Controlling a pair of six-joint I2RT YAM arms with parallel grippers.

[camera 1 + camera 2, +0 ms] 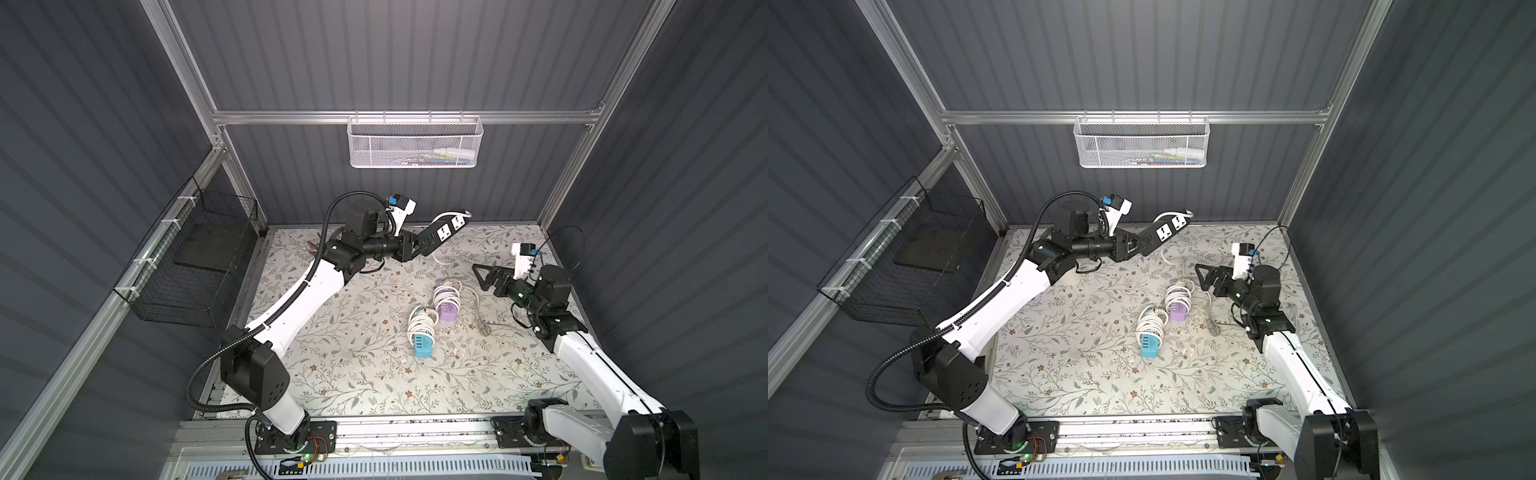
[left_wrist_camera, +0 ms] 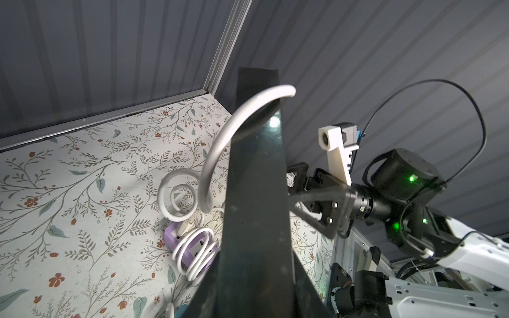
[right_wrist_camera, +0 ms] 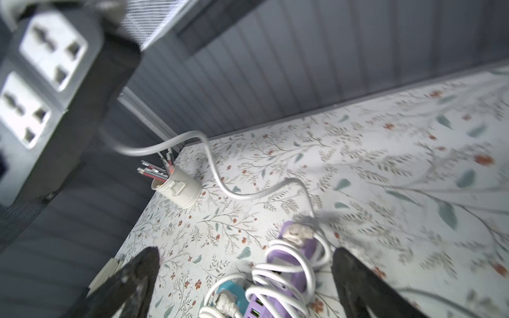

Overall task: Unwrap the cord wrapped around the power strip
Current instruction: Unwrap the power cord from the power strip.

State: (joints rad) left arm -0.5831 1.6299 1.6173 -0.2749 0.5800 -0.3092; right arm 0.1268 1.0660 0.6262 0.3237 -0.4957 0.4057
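Note:
My left gripper [image 1: 415, 247] [image 1: 1133, 246] is shut on the near end of a black power strip [image 1: 442, 230] [image 1: 1163, 232] and holds it tilted up in the air at the back of the table. In the left wrist view the power strip [image 2: 256, 192] hides the jaws. Its white cord [image 1: 439, 257] [image 2: 220, 143] [image 3: 220, 176] curves round the far end and hangs in loose curls to the table. The cord's plug [image 1: 484, 330] [image 1: 1213, 328] lies at the right. My right gripper [image 1: 486, 276] [image 1: 1204, 278] [image 3: 245, 275] hovers open and empty right of the cord.
A purple power strip [image 1: 448, 305] [image 3: 283, 264] and a blue one [image 1: 424, 343], each wound in white cord, lie mid-table. A cream cup of pens [image 3: 179, 190] stands at the back left. A white mesh basket [image 1: 415, 143] hangs on the back wall, a black wire basket [image 1: 195, 266] on the left.

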